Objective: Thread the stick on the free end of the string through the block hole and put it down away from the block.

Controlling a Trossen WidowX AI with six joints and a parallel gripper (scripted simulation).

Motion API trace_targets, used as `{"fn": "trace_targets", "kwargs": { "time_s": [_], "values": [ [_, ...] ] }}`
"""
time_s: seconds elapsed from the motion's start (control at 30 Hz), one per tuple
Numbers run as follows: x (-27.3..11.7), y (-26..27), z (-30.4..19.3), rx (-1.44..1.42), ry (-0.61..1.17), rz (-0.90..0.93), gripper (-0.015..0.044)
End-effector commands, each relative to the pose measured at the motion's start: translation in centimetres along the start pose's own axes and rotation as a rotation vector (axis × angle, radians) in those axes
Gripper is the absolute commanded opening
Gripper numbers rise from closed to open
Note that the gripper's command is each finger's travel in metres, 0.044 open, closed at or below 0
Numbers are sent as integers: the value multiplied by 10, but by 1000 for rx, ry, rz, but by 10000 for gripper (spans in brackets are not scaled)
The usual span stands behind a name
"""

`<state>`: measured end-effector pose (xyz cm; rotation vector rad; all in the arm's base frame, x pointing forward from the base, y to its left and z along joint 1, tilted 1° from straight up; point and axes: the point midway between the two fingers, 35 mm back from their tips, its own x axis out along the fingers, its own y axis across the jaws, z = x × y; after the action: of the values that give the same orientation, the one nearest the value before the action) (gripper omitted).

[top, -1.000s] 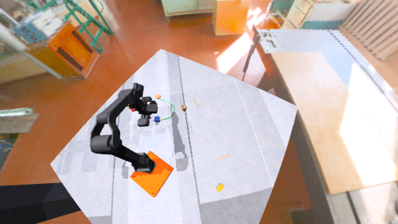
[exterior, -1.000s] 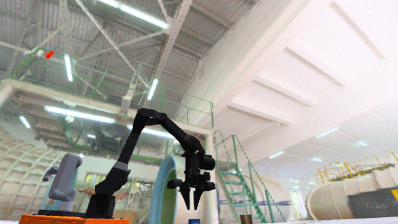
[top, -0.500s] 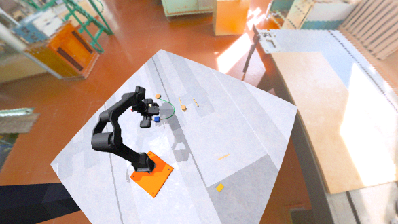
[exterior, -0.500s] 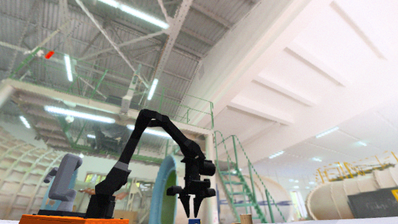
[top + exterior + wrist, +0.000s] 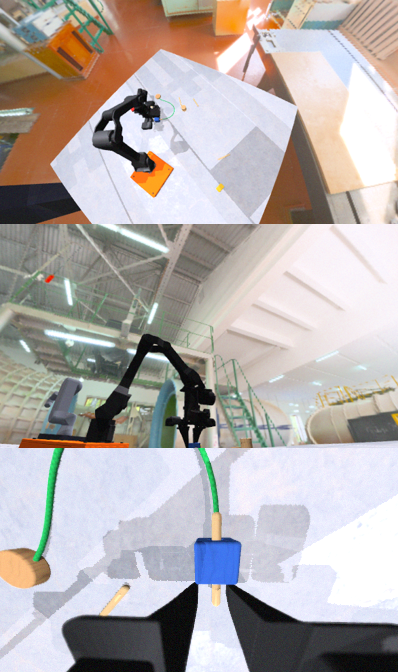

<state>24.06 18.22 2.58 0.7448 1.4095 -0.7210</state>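
The blue block (image 5: 157, 119) (image 5: 194, 445) (image 5: 217, 562) stands on the table. The string's thin stick (image 5: 216, 527) runs through its hole, and both ends stick out. The green string (image 5: 174, 109) (image 5: 215, 488) joins the end on the far side in the wrist view and curves to the round button (image 5: 158, 96) (image 5: 22, 568). The string is outside the block. My gripper (image 5: 191, 442) (image 5: 212, 586) is partly open. Its fingertips are at the block's near side, one on either side of the stick's bare end in the wrist view, with gaps between. Exact fingertip height is unclear.
A loose stick (image 5: 115, 600) lies left of the fingers in the wrist view. A red piece (image 5: 132, 109) is beside the arm. Further off are a round wooden piece (image 5: 183, 107), loose sticks (image 5: 180, 101) (image 5: 195, 102) (image 5: 224, 157) and a yellow block (image 5: 220, 187).
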Motion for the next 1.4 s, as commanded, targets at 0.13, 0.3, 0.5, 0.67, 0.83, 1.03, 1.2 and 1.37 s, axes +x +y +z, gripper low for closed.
{"fn": "trace_targets", "kwargs": {
  "time_s": [0.13,0.3,0.5,0.67,0.83,1.03,1.2,1.37],
  "values": [
    [4,-2,-1,-3,6,-9,123],
    [2,-1,0,1,0,-5,18],
    [2,-1,0,1,0,-5,0],
    [3,-1,0,-1,-11,-6,0],
    [5,-2,-2,-15,-84,-5,0],
    [5,-2,-4,-15,-88,-2,0],
    [5,-2,-9,-15,-88,-2,0],
    [5,-3,-17,-15,-87,-2,0]
  ]
}}
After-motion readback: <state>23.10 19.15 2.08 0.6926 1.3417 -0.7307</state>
